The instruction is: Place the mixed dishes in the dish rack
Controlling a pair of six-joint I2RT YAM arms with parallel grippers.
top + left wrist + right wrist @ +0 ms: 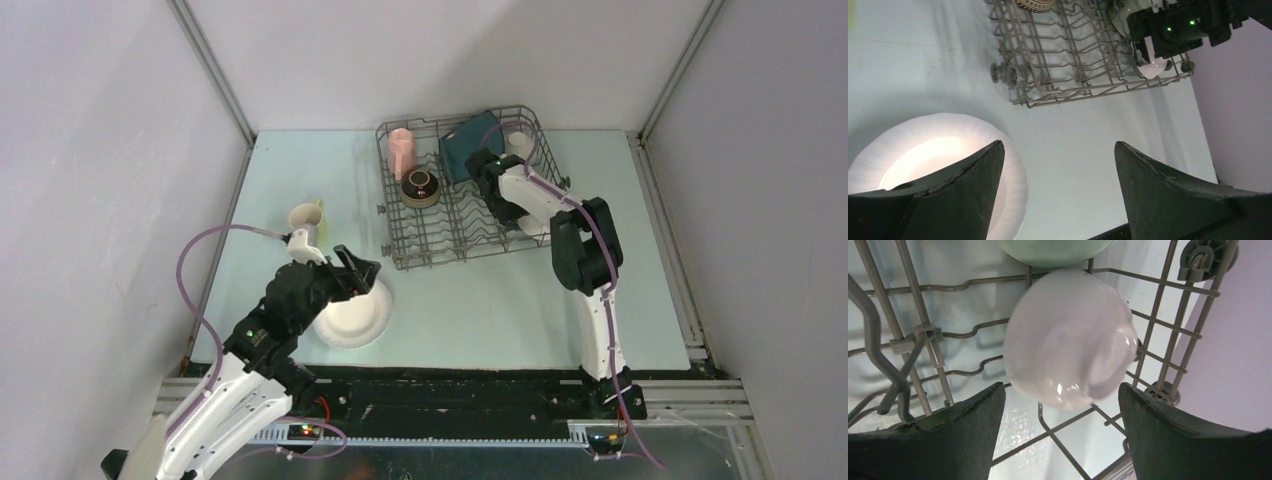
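In the dish rack (pixel 440 240) the pink mug (pixel 402 150), brown bowl (pixel 420 187) and dark teal plate (pixel 468 143) are already stowed. A pale pink bowl (pixel 1068 340) lies upturned there beside a pale green bowl (pixel 1058 249). Left on the desk (pixel 480 310) are the round white plate (pixel 352 318) and yellow-green mug (pixel 308 220). The right gripper (pixel 1059 386) is held with fingers apart, empty, just short of the pink bowl. The left gripper (pixel 1058 143) is spread wide over the plate's edge. The flat-lying plate is judged awkward to lift.

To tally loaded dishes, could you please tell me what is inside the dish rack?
A pink mug, brown bowl, dark teal plate, pale bowl and pale green bowl. The right arm covers part of the dish rack on the right.
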